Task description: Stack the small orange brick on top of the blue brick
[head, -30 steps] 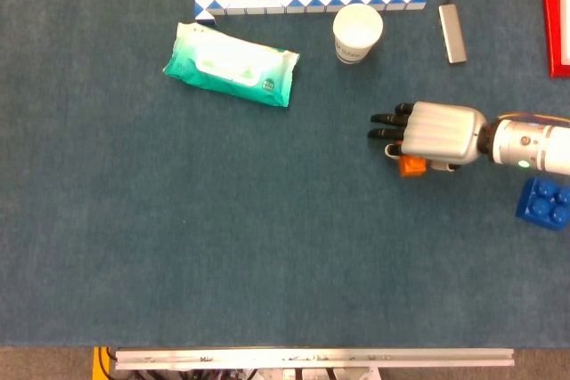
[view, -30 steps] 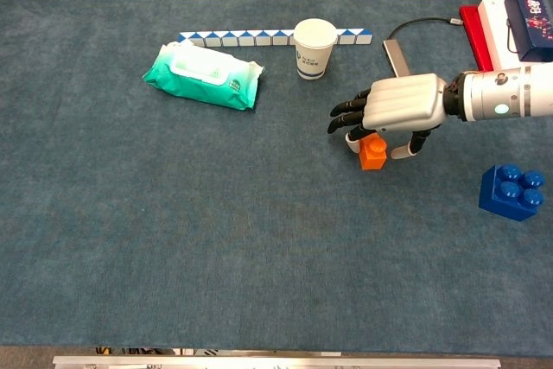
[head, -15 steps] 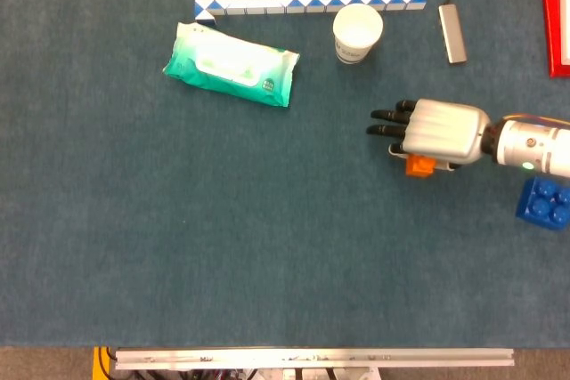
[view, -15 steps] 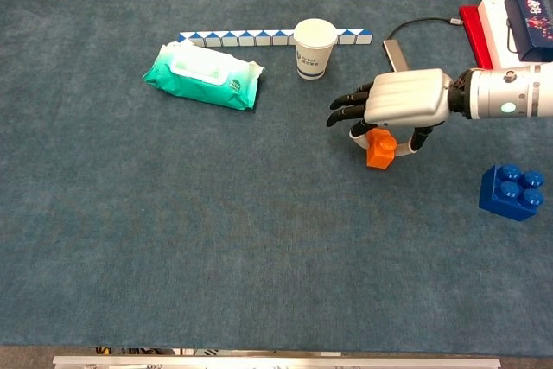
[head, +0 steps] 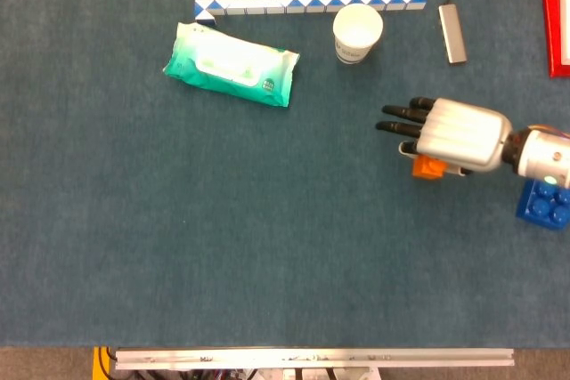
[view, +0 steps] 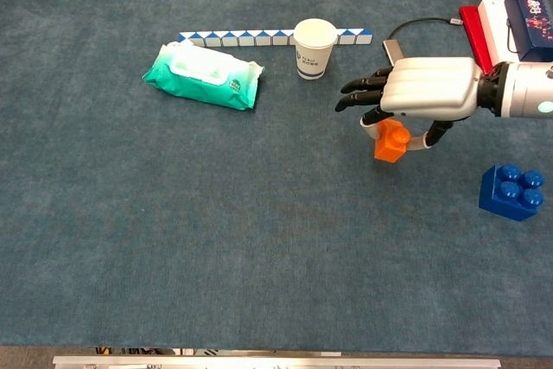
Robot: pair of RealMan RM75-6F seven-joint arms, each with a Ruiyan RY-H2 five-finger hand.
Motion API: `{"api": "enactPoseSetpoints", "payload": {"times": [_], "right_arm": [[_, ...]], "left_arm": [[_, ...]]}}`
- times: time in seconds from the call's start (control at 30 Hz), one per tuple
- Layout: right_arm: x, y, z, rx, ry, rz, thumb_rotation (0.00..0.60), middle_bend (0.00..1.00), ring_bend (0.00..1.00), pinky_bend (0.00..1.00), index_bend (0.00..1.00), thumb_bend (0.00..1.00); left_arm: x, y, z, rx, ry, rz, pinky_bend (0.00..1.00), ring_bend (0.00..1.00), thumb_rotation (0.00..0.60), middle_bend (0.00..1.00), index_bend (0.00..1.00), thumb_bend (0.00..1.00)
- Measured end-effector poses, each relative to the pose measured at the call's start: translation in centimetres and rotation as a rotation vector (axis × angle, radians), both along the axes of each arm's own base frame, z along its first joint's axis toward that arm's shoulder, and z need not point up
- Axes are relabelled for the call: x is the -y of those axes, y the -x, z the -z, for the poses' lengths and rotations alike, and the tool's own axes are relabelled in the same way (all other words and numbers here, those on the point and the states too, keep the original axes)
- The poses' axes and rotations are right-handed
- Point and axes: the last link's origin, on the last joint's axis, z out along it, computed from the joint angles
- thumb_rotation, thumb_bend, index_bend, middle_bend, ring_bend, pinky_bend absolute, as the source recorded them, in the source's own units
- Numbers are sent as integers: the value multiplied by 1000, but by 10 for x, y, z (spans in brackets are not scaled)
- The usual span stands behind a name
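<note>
Currently the right hand [view: 423, 97] hangs palm-down over the right part of the counter [view: 259, 239], pinching the small orange brick [view: 390, 142] beneath its palm between the thumb and a finger, while its other dark fingers [view: 361, 92] stretch out to the left, side by side. In the chest view the brick appears lifted off the blue carpet-like surface, tilted slightly, with its stud uppermost. The blue brick [view: 513, 192] sits on the counter near the right edge, apart from the hand and lower to the right of it, studs up. The left hand is seen in neither view. Toward the far edge stands a white paper cup [view: 314, 48], upright and open; the head view looks into it and shows only white inside. Small print on its side is too fine to read. Left of the cup lies a green wet-wipes pack [view: 204, 75], its label unreadable, and behind both runs a blue-and-white twist-puzzle strip [view: 251, 38]. A grey USB hub [head: 453, 34] with a dark cable lies near the far right corner, beside a red box [view: 479, 32].
</note>
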Motion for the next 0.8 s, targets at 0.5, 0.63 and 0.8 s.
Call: {"api": "enactPoseSetpoints", "payload": {"times": [0.5,0.63,0.8], "right_arm": [[-35,7,-40,-18,19,122,600,118,38,227,504,254],[-43,12,-49,-30,27,147,600,118,39,223,505,254],[-53,21,-57,-47,33,170,600,118,39,223,505,255]], "left_arm": [[1,-3,3,-11,5,16,459,377,600,486,446,162],[1,-4,4,-10,1,35,459,377,600,487,450,162],[1,-6,10,-12,18,42,459,377,600,487,451,162]]}}
